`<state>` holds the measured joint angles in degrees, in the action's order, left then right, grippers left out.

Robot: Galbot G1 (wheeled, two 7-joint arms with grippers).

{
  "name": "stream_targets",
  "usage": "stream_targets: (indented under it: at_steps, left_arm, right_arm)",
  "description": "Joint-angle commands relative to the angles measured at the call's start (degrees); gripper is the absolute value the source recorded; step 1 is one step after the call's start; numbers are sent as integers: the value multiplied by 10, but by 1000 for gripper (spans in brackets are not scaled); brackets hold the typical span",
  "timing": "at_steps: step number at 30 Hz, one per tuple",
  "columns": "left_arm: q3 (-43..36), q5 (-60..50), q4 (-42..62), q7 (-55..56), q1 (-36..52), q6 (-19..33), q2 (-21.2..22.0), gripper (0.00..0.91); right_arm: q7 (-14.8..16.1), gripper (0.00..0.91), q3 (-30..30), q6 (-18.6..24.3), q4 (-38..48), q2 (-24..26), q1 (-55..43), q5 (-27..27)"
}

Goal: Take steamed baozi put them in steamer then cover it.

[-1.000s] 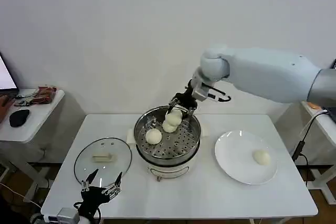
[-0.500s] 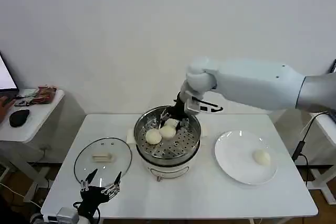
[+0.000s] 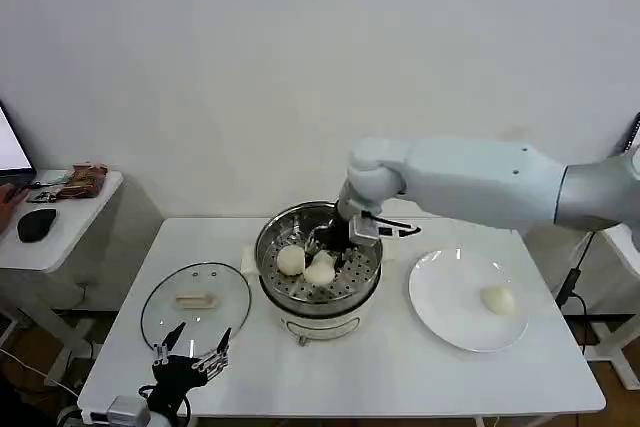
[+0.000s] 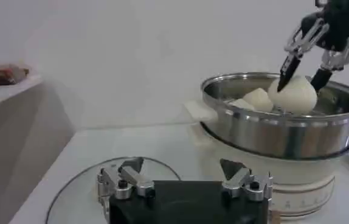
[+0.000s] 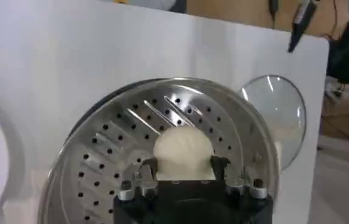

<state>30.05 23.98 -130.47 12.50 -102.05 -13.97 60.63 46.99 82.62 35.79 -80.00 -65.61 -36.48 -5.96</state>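
The steamer (image 3: 266,243) stands mid-table on its white pot base. My right gripper (image 3: 325,250) reaches down into it, shut on a cream-white baozi (image 3: 320,269). The right wrist view shows that baozi (image 5: 183,151) pinched between both fingers just above the perforated steamer floor (image 5: 114,140). Another baozi (image 3: 291,260) lies in the basket to its left. One more baozi (image 3: 497,299) sits on the white plate (image 3: 440,292). The glass cover (image 3: 195,299) lies flat on the table left of the steamer. My left gripper (image 3: 190,349) hangs open at the cover's near edge.
From the left wrist view, the steamer wall (image 4: 284,137) rises ahead with the right gripper (image 4: 301,66) above its rim, and the cover (image 4: 80,198) lies just beyond my open left gripper (image 4: 183,178). A side table (image 3: 60,217) with small items stands far left.
My right gripper has come down and toward the front left, carrying the baozi from above the steamer's back rim into the basket. The left arm has stayed still.
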Motion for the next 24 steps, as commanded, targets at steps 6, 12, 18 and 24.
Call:
stream_targets:
  at_steps: [6, 12, 18, 24]
  left_arm:
    - [-1, 0, 2, 0, 2, 0, 0, 907]
    - [-1, 0, 2, 0, 1, 0, 1, 907]
    - [-2, 0, 4, -1, 2, 0, 1, 907]
    - [-3, 0, 3, -1, 3, 0, 2, 907]
  right_arm:
    - [-5, 605, -6, 3, 6, -3, 35, -33]
    - [-8, 605, -11, 5, 15, -6, 55, -46]
    - [-9, 615, -15, 7, 20, -6, 68, -54]
    - [-14, 907, -18, 9, 24, -6, 74, -61]
